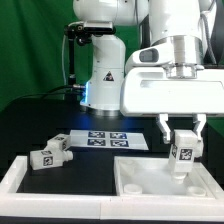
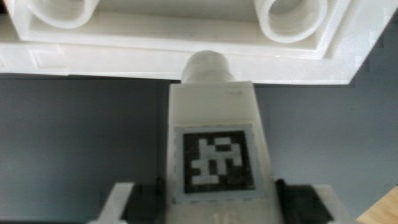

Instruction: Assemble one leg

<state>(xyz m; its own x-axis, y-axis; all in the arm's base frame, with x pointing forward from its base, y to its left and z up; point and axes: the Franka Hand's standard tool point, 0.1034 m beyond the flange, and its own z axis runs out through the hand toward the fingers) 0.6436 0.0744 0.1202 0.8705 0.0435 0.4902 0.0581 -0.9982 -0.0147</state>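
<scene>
No legible text, even on the leg (image 2: 214, 105).

The leg (image 2: 214, 120) and gripper (image 2: 210, 205) fingers run off the wrist view's edge; the tabletop panel (image 2: 178, 52) is cropped too

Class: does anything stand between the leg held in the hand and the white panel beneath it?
Nothing visible does. The hand holds the leg upright over the panel, with no other part between them.
</scene>
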